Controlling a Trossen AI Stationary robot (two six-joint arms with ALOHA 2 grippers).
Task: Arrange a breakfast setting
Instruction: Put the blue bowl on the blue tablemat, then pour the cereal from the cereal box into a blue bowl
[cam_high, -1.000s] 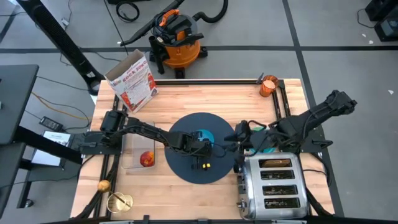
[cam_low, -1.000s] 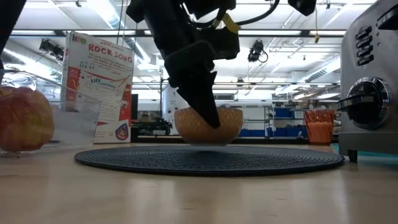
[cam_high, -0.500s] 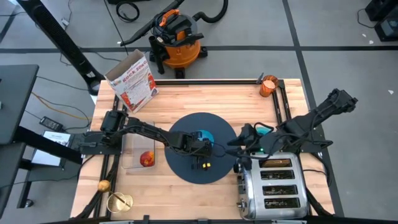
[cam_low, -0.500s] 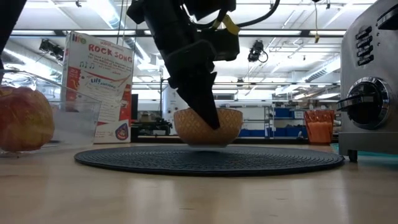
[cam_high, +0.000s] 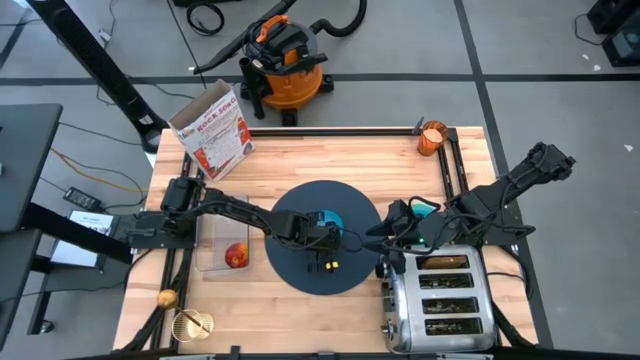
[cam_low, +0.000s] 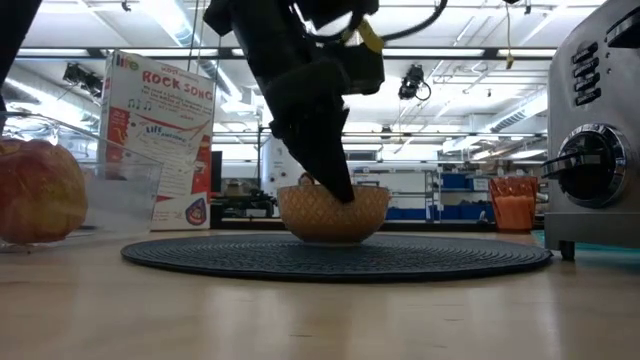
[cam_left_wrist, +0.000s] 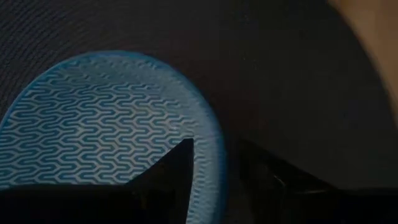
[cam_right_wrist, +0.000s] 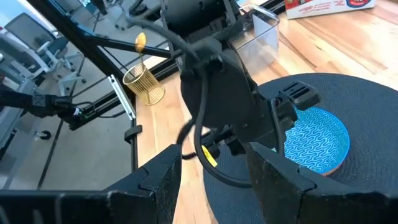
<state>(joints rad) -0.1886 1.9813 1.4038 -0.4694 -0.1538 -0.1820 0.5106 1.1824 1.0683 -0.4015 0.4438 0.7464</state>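
The light-blue bowl (cam_high: 327, 217) sits on the dark round mat (cam_high: 300, 270) at the table's middle. In the low view its outside is tan and woven (cam_low: 333, 214). My left gripper (cam_high: 322, 227) is part open at the bowl's rim. My right gripper (cam_high: 384, 238) is open and empty at the mat's right edge, above the teal dish (cam_high: 428, 208), which it mostly hides. The copper-orange cup (cam_high: 432, 137) stands at the far right corner. The red apple (cam_high: 236, 256) lies in a clear box left of the mat. My left gripper has the bowl's rim (cam_left_wrist: 216, 155) between its fingers, one finger (cam_left_wrist: 177, 165) inside the bowl and one (cam_left_wrist: 264, 177) outside. The fingers come from above, slanting down (cam_low: 330, 170). The bowl stands upright with its base on the mat.
A silver toaster (cam_high: 437, 300) stands at the near right. A cereal box (cam_high: 212, 130) stands at the far left. A gold wire cup (cam_high: 193, 325) and a small gold-yellow thing (cam_high: 168, 297) are at the near left corner. Bare wood shows behind the mat.
My left gripper has opened partway and let the bowl's base settle on the mat, where it had hung just above it. My right gripper has drawn back slightly toward the table's right edge.
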